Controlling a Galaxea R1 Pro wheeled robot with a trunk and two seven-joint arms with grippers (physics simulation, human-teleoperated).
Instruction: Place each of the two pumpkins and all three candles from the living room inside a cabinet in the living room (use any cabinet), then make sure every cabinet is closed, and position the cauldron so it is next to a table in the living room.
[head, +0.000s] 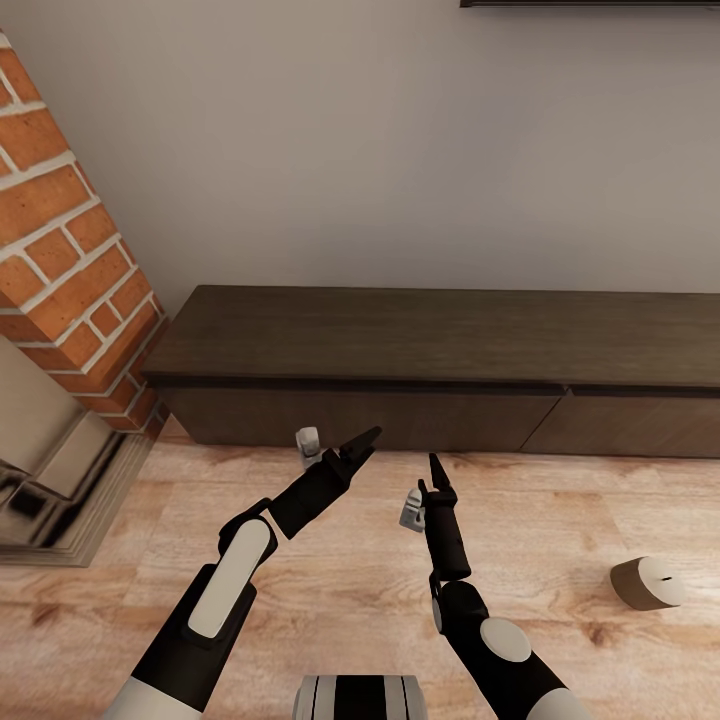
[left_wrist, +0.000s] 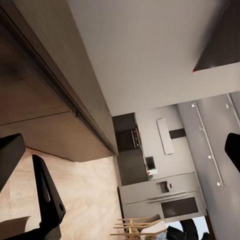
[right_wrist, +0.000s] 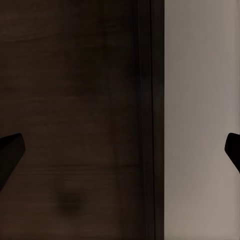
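The robot faces the cabinet (head: 430, 350), whose drawer fronts all look shut, with both arms raised in front of it and nothing in either one. The left gripper (head: 352, 450) hangs just short of the cabinet's front, apparently spread, since in its wrist view one finger (left_wrist: 47, 197) shows well apart from the dark tip at the far edge. The right gripper (head: 437, 478) is likewise spread and empty, its two tips at opposite edges of its wrist view with the cabinet's dark wood (right_wrist: 75, 120) straight ahead. The step in hand looks like opening a drawer to receive the things, and with handle-less fronts the next move probably calls for catching a fingertip at the seam under the top. One candle (head: 648, 583) stands upright on the wooden floor (head: 300, 620), well off to the outer side of the right gripper and behind its fingertips. A brick fireplace (head: 70, 290) stands beyond the left arm. The cabinet's right end is cut off, and the drawer insides are hidden.
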